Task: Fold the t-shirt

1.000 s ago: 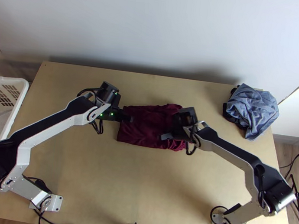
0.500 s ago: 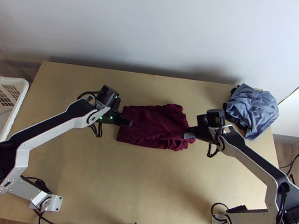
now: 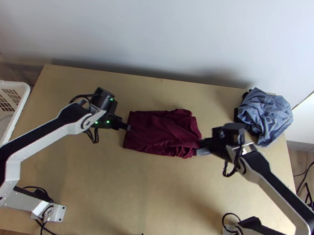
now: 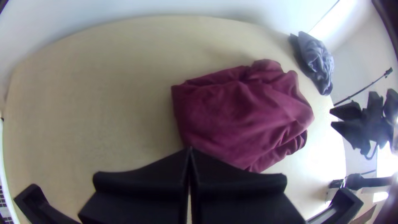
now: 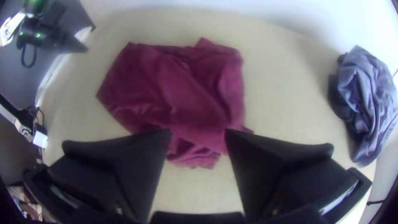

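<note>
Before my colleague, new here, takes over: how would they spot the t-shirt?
Find the light wooden table. The t-shirt lies near its middle, a rumpled, roughly rectangular bundle. It is maroon, unlike the blue-grey cloth heaped at the far right corner.

Left arm and right arm built from cranked silver-grey links, faced with black covers. Base plates screwed down at 7 and 5 o'clock in top view. Black cables looped at both wrists. Left wrist marked by 3 green lights. Left gripper and right gripper each fitted with 2 wide black fingers.
</note>
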{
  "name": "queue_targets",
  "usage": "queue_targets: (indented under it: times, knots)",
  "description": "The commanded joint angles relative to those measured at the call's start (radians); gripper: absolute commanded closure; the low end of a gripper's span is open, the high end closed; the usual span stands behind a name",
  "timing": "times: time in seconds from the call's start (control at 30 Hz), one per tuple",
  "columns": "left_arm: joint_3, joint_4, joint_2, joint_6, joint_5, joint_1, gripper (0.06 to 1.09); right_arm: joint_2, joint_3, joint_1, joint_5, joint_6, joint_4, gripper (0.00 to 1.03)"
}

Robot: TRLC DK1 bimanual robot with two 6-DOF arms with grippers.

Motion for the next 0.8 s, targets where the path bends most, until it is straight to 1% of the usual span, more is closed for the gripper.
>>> queue_targets:
  times: [0.0, 0.07, 0.13, 0.2, 0.27, 0.33, 0.4, 0.43, 0.47, 0.53, 0.6, 0.7, 0.77]
  knots:
    - [-0.037, -0.013, -0.065, 0.016, 0.002, 0.082, 1.04, -0.076, 0.070, 0.272, 0.138, -0.033, -0.113, 0.11]
    - [-0.049, -0.013, -0.079, 0.016, 0.002, 0.099, 1.04, -0.057, 0.070, 0.336, 0.189, -0.077, -0.136, 0.05]
    - [-0.063, -0.013, -0.093, 0.015, 0.002, 0.111, 1.03, -0.034, 0.060, 0.385, 0.236, -0.137, -0.146, 0.05]
    - [-0.081, -0.013, -0.108, 0.013, 0.002, 0.121, 1.03, -0.011, 0.052, 0.419, 0.270, -0.178, -0.146, 0.05]
    - [-0.101, -0.013, -0.126, 0.007, 0.004, 0.130, 1.03, 0.010, 0.035, 0.454, 0.324, -0.250, -0.142, 0.05]
    - [-0.124, -0.013, -0.155, 0.007, 0.002, 0.136, 1.03, 0.033, 0.006, 0.493, 0.425, -0.335, -0.084, 0.05]
    - [-0.144, -0.013, -0.201, 0.007, 0.002, 0.142, 1.02, 0.052, -0.009, 0.500, 0.454, -0.384, -0.050, 0.05]
    - [-0.152, -0.013, -0.224, 0.006, 0.004, 0.150, 1.02, 0.061, -0.026, 0.500, 0.475, -0.421, -0.041, 0.05]
    - [-0.156, -0.013, -0.246, 0.000, 0.004, 0.154, 1.02, 0.067, -0.058, 0.500, 0.506, -0.473, 0.000, 0.05]
    - [-0.166, -0.013, -0.278, -0.013, 0.005, 0.160, 1.02, 0.075, -0.121, 0.490, 0.523, -0.573, 0.091, 0.05]
    - [-0.167, -0.027, -0.304, -0.019, 0.005, 0.159, 1.02, 0.098, -0.158, 0.476, 0.525, -0.637, 0.141, 0.05]
    - [-0.179, -0.037, -0.344, -0.022, 0.005, 0.157, 1.02, 0.148, -0.172, 0.476, 0.525, -0.672, 0.174, 0.05]
    - [-0.193, -0.040, -0.375, -0.022, 0.005, 0.159, 1.02, 0.177, -0.180, 0.481, 0.528, -0.712, 0.215, 0.05]
